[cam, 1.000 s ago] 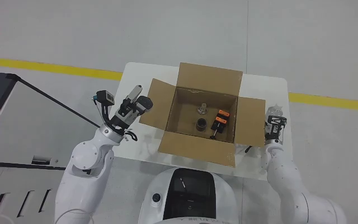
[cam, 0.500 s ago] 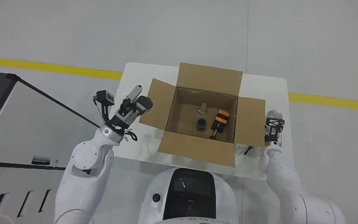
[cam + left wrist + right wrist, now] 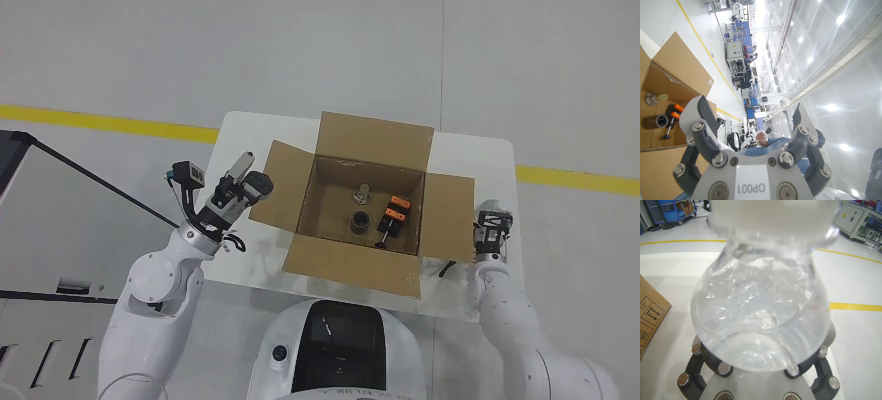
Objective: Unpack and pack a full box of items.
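An open cardboard box (image 3: 378, 135) stands mid-table. Inside lie a dark cylinder (image 3: 358, 222), an orange-and-black clamp (image 3: 392, 220) and a small flanged metal part (image 3: 362, 193). My left gripper (image 3: 248, 172) hangs open and empty above the table, just left of the box's left flap. In the left wrist view it (image 3: 750, 106) frames the room beyond, with the cylinder (image 3: 654, 120) and clamp (image 3: 673, 115) off to one side. By the table's right edge, past the right flap, my right gripper (image 3: 491, 222) is shut on a clear water bottle (image 3: 761, 306) that partly hides its fingers.
The white table (image 3: 270, 135) has bare strips left and right of the box. The four box flaps spread outward, and the right flap (image 3: 450, 215) lies close to my right gripper. A black cable (image 3: 100, 185) runs past the left arm.
The right gripper with the bottle has shifted very slightly toward the near edge of the table. The left arm and the box contents have not moved.
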`<state>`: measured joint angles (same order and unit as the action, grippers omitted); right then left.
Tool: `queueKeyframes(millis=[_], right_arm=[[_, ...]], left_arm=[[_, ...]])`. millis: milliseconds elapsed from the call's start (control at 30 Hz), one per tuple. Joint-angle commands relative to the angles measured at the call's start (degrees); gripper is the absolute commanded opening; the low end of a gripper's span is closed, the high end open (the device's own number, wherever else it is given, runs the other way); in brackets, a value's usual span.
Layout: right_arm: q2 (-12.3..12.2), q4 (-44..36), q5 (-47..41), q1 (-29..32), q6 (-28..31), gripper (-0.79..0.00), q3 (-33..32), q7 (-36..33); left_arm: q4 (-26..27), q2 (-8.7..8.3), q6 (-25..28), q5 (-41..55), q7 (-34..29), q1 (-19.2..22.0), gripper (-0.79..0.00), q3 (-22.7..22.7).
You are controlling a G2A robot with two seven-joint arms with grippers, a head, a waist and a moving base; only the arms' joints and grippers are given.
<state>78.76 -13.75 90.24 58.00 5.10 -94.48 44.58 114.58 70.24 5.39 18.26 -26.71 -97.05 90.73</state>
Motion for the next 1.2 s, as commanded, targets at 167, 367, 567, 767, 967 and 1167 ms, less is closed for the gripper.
queueKeyframes(millis=[167, 367, 567, 767, 967, 1167], right_arm=[[-1.0, -2.5, -0.7, 3.2, 1.3, 0.000, 0.0, 6.0], [-2.1, -8.2, -1.6, 7.5, 4.3, 0.000, -0.3, 10.7], [-3.1, -21.8, -4.1, 14.7, 4.5, 0.000, -2.4, 14.1], [-4.1, -45.8, -6.5, 27.1, 7.2, 0.000, -6.1, 9.7], [-4.5, -62.5, -10.9, 34.0, 9.4, 0.000, -9.4, 1.6], [-5.0, -76.2, -14.4, 34.9, 11.3, 0.000, -11.1, -17.3]], left_arm=[[0.0, 0.00, 0.0, 0.0, 0.0, 0.0, 0.000, 0.0], [0.0, 0.00, 0.0, 0.0, 0.0, 0.0, 0.000, 0.0], [0.0, 0.00, 0.0, 0.0, 0.0, 0.0, 0.000, 0.0], [0.0, 0.00, 0.0, 0.0, 0.0, 0.0, 0.000, 0.0], [0.0, 0.00, 0.0, 0.0, 0.0, 0.0, 0.000, 0.0], [0.0, 0.00, 0.0, 0.0, 0.0, 0.0, 0.000, 0.0]])
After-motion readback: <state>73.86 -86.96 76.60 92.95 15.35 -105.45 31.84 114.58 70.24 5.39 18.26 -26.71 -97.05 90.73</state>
